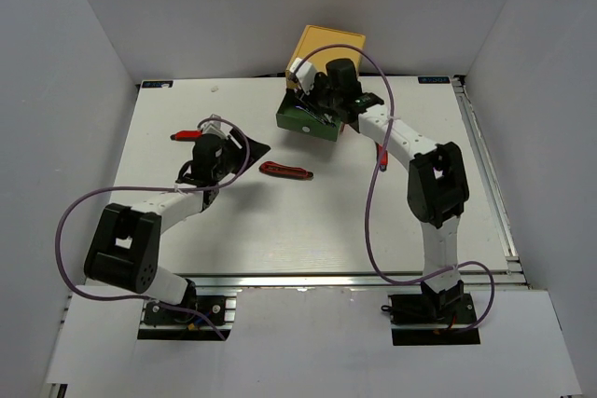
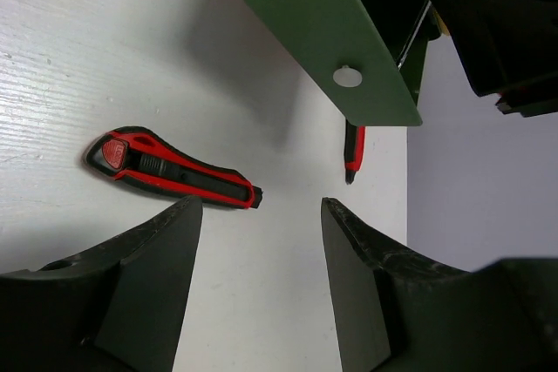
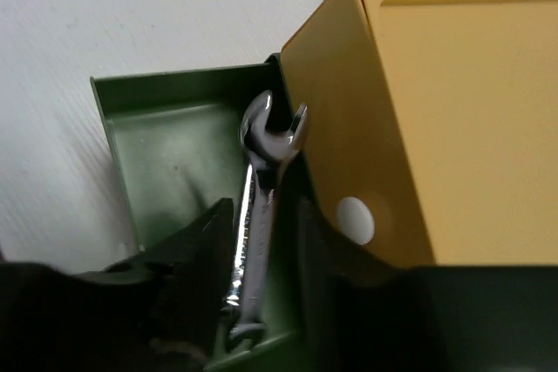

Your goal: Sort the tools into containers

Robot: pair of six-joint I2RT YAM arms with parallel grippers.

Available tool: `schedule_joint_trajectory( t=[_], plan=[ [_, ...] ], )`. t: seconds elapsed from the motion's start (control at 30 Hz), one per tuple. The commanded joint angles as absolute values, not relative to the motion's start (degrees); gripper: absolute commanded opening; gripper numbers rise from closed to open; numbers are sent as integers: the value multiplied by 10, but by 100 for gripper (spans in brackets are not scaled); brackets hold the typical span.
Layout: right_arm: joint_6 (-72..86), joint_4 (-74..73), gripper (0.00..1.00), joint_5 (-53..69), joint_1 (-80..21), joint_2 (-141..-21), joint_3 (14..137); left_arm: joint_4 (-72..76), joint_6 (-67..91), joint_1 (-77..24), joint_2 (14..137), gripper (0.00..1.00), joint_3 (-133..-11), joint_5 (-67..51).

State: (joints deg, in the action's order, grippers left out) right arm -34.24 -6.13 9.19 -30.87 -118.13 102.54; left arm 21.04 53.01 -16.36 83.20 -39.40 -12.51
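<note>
Right gripper (image 3: 261,241) straddles wrench (image 3: 275,141) inside green drawer (image 3: 166,145)
Its grip cannot be told; left gripper (image 2: 261,215) gapes empty, facing that drawer

White matte rectangular tabletop (image 1: 280,230), faintly grained. Plain grey panel walls (image 1: 233,6) rise behind it and at both sides. Silver aluminium rail (image 1: 298,280) along its near edge, second rail (image 1: 494,184) down its right edge. Light even, shadows soft.
</note>
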Motion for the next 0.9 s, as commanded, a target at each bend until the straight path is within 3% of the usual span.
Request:
schedule_joint_trajectory(
  t=[0.0,0.07,0.2,0.3,0.43,0.47,0.6,0.77,0.87],
  plan=[
    [-359,-58,46,100,-306,-1143,1039,225,525,-164,842,67,-418,-139],
    [-363,-82,66,140,-300,-1137,1055,229,526,-166,852,67,-425,-141],
    [-386,-159,67,260,-291,-1117,1086,232,526,-166,879,67,-441,-148],
    [-468,-277,55,398,-288,-1102,1099,224,520,-166,898,67,-459,-150],
    [-642,-463,4,518,-297,-1120,1123,214,513,-166,908,67,-474,-144],
    [-665,-507,0,499,-308,-1153,1164,210,512,-166,907,67,-476,-142],
    [-633,-581,0,416,-325,-1226,1234,195,506,-165,897,67,-471,-131],
    [-526,-363,0,261,-330,-1186,1106,193,507,-166,885,67,-456,-118],
    [-493,-308,0,199,-330,-1187,1077,192,507,-166,880,67,-453,-111]
  ],
)
